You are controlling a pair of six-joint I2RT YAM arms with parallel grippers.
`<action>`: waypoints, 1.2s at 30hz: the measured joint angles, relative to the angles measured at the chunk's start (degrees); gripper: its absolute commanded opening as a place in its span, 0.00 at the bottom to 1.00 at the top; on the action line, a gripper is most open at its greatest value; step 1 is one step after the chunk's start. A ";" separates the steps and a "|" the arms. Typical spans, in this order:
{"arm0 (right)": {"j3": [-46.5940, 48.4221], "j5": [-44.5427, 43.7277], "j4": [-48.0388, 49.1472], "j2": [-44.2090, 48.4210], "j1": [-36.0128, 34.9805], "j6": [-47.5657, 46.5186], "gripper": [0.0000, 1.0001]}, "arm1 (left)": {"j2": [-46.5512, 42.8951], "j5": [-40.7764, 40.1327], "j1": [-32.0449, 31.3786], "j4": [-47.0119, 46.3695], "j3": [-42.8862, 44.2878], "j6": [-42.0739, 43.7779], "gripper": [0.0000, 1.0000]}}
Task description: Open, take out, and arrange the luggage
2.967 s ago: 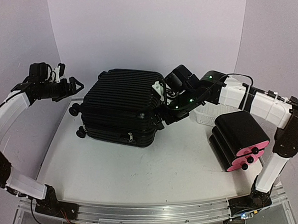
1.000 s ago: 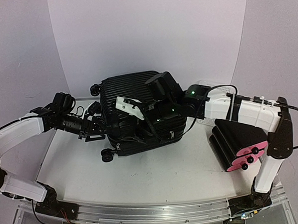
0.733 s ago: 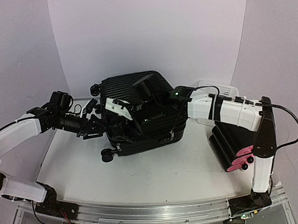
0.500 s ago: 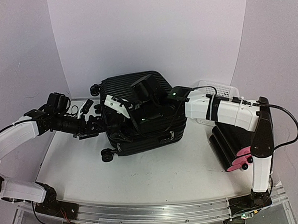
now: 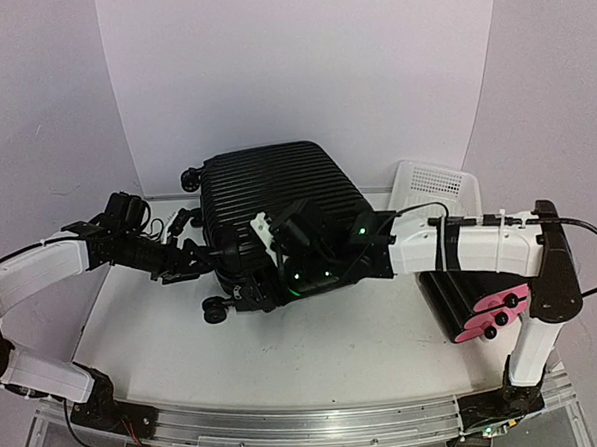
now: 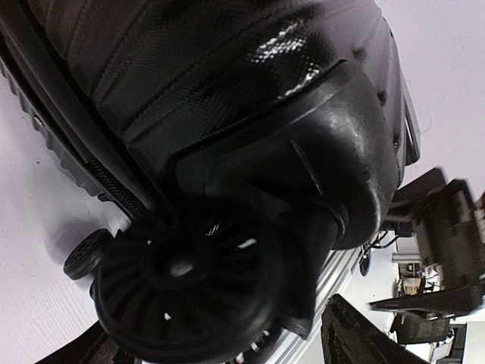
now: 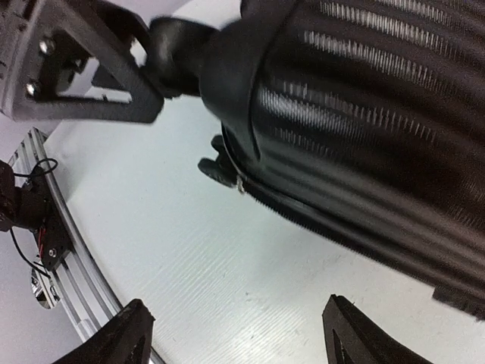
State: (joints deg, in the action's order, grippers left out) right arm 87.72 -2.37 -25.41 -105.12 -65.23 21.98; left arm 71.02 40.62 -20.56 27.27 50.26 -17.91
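The luggage [image 5: 272,200] lies shut mid-frame on the table [image 5: 335,352]. The left gripper [image 5: 195,257] is spread wide about a wheel [image 6: 189,296] at its left end, and the right gripper [image 7: 236,318] gapes over bare surface beside the zip pull [image 7: 227,173], neither clamped on anything. Working so close together, I reckon they could knock into each other, or a nudge could roll the luggage away. From above the right jaws hide under their wrist, and I can't tell whether the left ones touch the wheel.
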 measured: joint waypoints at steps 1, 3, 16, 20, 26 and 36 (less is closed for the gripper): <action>-1.40 -1.31 0.24 0.07 -0.79 1.84 0.78 | 0.66 0.55 0.00 -0.28 0.07 0.22 0.78; -3.65 -3.58 0.37 0.07 -1.77 4.33 0.78 | 1.81 1.49 0.00 -0.15 0.79 1.03 0.75; -9.25 -8.52 1.46 3.91 9.07 7.30 0.72 | 6.14 1.97 0.15 2.73 5.92 6.56 0.51; -10.03 -5.18 -1.03 5.05 13.46 4.96 0.72 | 6.16 1.51 -1.44 2.10 5.97 5.44 0.45; -8.59 -2.14 -6.67 5.07 16.74 -1.14 0.73 | 7.30 0.11 -7.06 0.74 6.86 0.90 0.39; -21.62 -8.70 5.53 14.10 1.81 2.51 0.73 | 8.55 -0.74 -13.84 -1.42 7.54 -6.69 0.31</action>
State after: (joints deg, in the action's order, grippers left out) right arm 66.11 -11.07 -19.88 -91.02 -63.42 24.49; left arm 79.57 39.88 -34.39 25.85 57.80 -24.60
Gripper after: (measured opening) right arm 0.767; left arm 0.627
